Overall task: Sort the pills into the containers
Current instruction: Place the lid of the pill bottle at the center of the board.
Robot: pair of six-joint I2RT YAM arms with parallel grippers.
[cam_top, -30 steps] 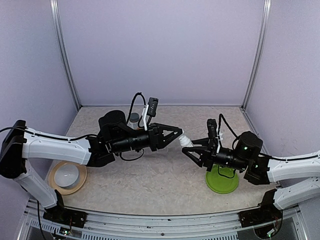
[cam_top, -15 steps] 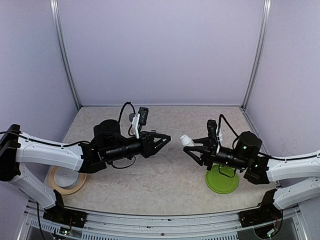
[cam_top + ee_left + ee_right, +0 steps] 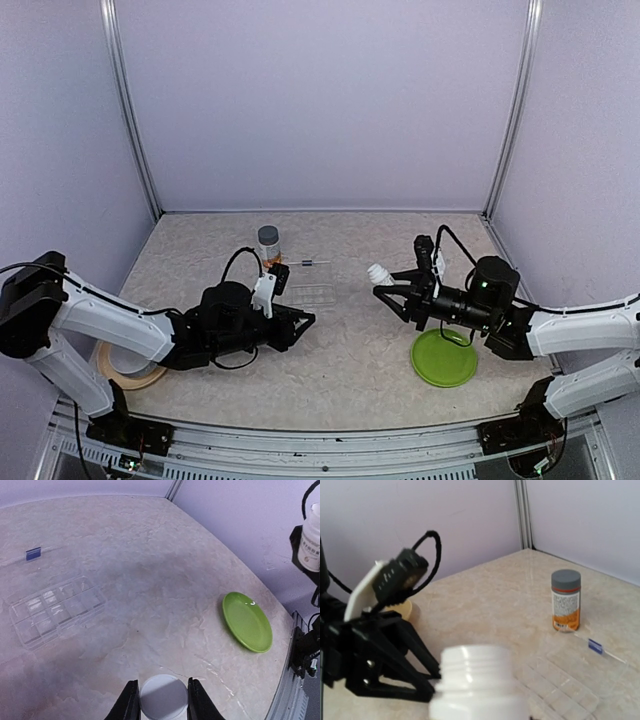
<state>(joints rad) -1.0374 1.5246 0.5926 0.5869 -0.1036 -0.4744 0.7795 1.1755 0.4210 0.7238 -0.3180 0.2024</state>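
Observation:
My left gripper is shut on a round white cap, low over the table in front of the pill organiser. In the top view the same gripper points right. My right gripper is shut on a small white bottle held above the table; its threaded neck is uncapped, and the bottle hides the fingers in the right wrist view. A clear bottle with grey cap and orange label stands at the back. No pills show.
A clear compartment organiser lies mid-table, with its clear, blue-latched lid open behind it. A flat green plate sits under the right arm. A white bowl on a tan plate is at the front left.
The left gripper drew back from the white bottle with the cap in its jaws and dropped low toward the table front. The right gripper keeps the now capless bottle, at about the same height.

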